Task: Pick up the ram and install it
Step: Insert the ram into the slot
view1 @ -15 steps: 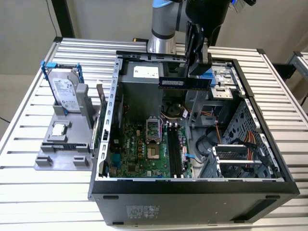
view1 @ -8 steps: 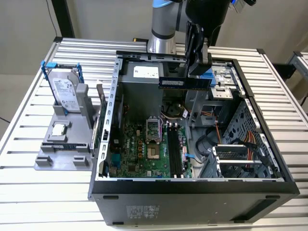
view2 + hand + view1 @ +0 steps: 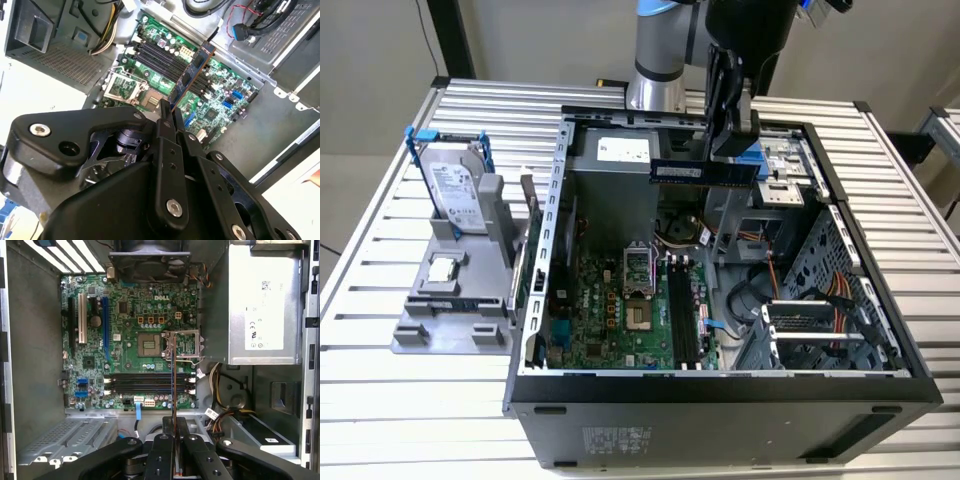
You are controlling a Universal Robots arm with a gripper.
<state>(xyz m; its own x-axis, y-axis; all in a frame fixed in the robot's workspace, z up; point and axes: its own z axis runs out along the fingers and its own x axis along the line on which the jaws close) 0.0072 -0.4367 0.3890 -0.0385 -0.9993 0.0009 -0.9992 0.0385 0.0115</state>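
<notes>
Gripper: the gripper (image 3: 733, 150) hangs over the open computer case (image 3: 720, 392), its fingers pressed together on one end of the ram (image 3: 705, 172)
Ram: a long dark board with black chips, held in the air on its long edge and level, above the far part of the case in the exterior view; it touches nothing but the fingers
Ram from the wrist: in the second wrist view the stick reaches out from the fingertips over the green motherboard (image 3: 220, 107); in the first wrist view it shows edge-on as a thin line
Memory slots: the memory slots (image 3: 147, 382) lie as black parallel strips on the motherboard, with no stick in them; the held ram runs across them, not along them
Processor socket: the processor socket (image 3: 150, 345) sits just beside the slots, its metal frame raised
Power supply: the power supply (image 3: 265, 310) is a grey box against one wall of the case, with bundled wires beside it
Fan: a black fan (image 3: 150, 262) stands at the edge of the motherboard
Table: the case lies on its side on a slatted metal table (image 3: 470, 100)
Fixture: a grey fixture (image 3: 430, 335) stands at the exterior view's left of the case, with a hard drive (image 3: 455, 190) upright in a blue bracket and a small square processor chip (image 3: 442, 268) lying flat nearer the camera
</notes>
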